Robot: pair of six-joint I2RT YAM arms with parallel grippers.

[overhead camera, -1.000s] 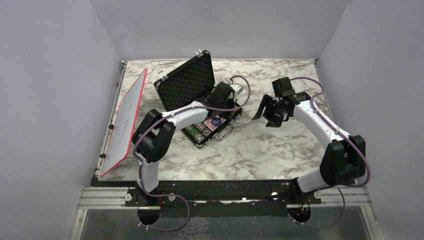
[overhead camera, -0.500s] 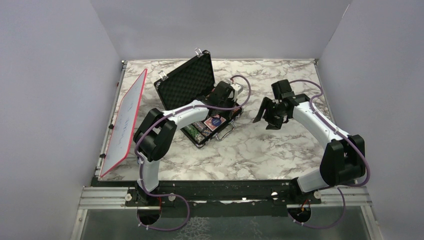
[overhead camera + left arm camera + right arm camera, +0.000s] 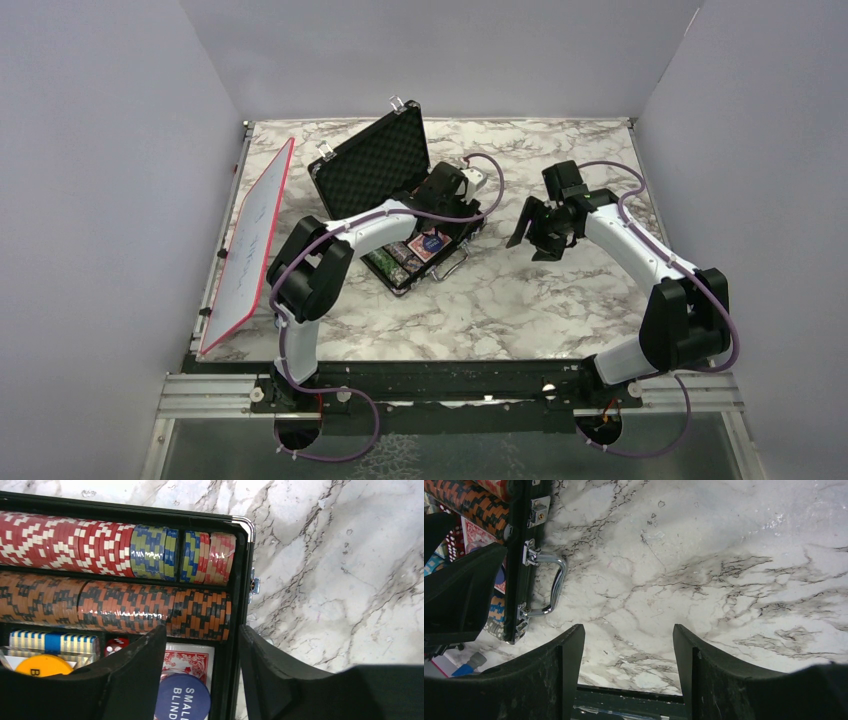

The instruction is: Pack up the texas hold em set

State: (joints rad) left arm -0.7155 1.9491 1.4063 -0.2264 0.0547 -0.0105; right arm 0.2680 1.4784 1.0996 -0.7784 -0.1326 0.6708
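Pale walls are closing in a marbled tabletop point(image 3: 520, 300), and the briefcase point(image 3: 243, 560) is lying open at about ten o'clock from its middle. Its foam-lined lid point(image 3: 385, 150) is standing up on the eleven o'clock side of the tray. Inside, I am looking at rows of poker chips point(image 3: 125, 607) on edge in their slots. Below them are the red-backed cards point(image 3: 187, 660) with the blue disc point(image 3: 182, 700) on top, the orange disc point(image 3: 42, 665) and a red die point(image 3: 117, 645). As far as these views show, the pieces are sitting inside, so I am judging the filling step as done and the closing step as the one in hand. My left arm point(image 3: 370, 225) is reaching out over the tray's handle-side corner, wrist turned down, with my left jaws spread and gripping nothing. My right arm point(image 3: 630, 245) is bending inward at three o'clock of the case, and my right jaws are parted and empty over bare marble, close to the metal handle point(image 3: 562, 577). Next, I am thinking, my left jaws need to lift out of the tray. One set of jaws then has to get behind the lid's top edge and tip it toward five o'clock, while the other is steadying the case against sliding.
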